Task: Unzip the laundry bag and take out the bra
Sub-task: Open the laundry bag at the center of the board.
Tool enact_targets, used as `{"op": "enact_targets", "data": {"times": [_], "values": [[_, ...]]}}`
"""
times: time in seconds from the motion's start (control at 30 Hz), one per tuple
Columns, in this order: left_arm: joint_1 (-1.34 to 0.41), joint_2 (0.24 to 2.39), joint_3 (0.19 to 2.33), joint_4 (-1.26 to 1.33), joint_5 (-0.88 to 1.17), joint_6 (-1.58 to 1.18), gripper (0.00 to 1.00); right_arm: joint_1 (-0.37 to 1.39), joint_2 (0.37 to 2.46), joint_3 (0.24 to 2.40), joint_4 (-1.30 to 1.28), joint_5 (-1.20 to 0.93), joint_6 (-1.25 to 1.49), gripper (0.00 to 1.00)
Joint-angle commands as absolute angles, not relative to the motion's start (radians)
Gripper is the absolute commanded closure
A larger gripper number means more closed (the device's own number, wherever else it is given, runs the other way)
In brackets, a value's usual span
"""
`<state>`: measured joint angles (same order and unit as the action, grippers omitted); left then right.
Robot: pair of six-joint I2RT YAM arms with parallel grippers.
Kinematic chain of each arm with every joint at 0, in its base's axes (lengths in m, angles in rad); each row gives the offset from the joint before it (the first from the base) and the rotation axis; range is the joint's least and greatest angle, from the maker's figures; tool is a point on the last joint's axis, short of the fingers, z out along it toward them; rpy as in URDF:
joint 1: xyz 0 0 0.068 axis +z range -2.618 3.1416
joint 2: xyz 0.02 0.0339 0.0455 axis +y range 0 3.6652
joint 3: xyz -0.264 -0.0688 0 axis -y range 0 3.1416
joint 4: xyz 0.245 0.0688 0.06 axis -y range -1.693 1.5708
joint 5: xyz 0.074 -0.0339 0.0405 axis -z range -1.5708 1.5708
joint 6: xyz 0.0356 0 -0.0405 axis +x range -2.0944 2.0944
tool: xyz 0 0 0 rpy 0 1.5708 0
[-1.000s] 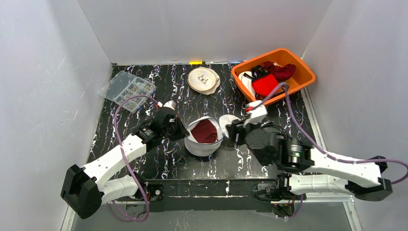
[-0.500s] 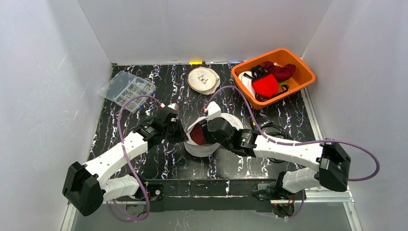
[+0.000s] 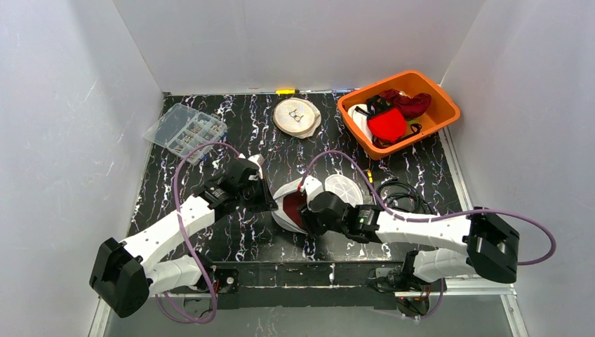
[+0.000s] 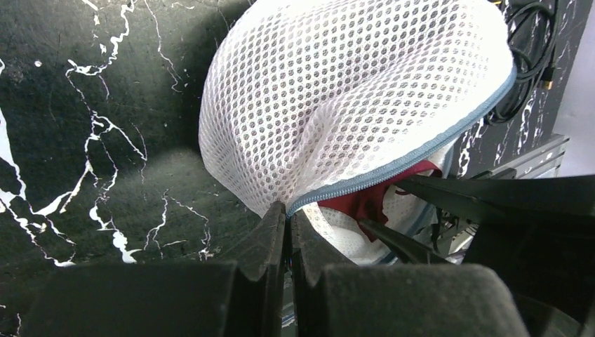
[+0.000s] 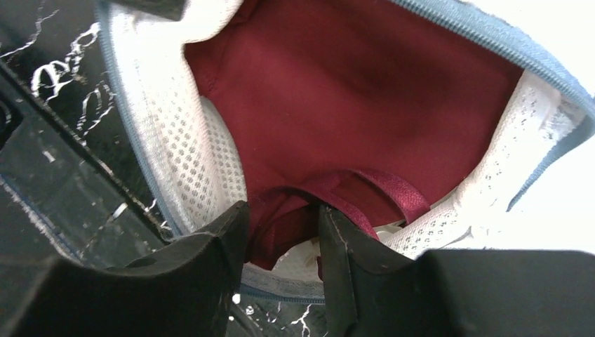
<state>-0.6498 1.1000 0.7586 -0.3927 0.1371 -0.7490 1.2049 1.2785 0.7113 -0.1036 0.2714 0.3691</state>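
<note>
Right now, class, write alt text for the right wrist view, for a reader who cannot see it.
The right gripper straddles a fold of the dark red bra inside the unzipped white mesh laundry bag; whether it is pinching the fabric is unclear. The black marbled table shows at upper left.

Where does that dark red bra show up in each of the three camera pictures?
Top external: bra at centre, inside the laundry bag.
Left wrist: bra lower middle, under the bag's zip edge.
Right wrist: bra fills upper middle.
Shared landmark: the white mesh bag.
</note>
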Motion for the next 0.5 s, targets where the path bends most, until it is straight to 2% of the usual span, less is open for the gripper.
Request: {"op": "enact_targets", "data": {"times": [0.0, 0.1, 0.33, 0.47], "values": [[-0.646, 1.071, 0.726, -0.394, 0.161, -0.706, 1.0, 1.226, 1.219, 0.695, -0.098, 0.245, 0.378, 0.48], [-0.645, 1.07, 0.725, -0.391, 0.163, -0.688, 1.0, 1.229, 1.18, 0.704, -0.112, 0.292, 0.386, 0.41], [-0.647, 1.074, 0.736, -0.36, 0.2, -0.672, 1.0, 1.219, 1.04, 0.749, -0.1, 0.567, 0.479, 0.29], [-0.646, 1.077, 0.73, -0.355, 0.201, -0.677, 1.0, 1.2, 1.066, 0.802, -0.108, 0.537, 0.563, 0.28]]}}
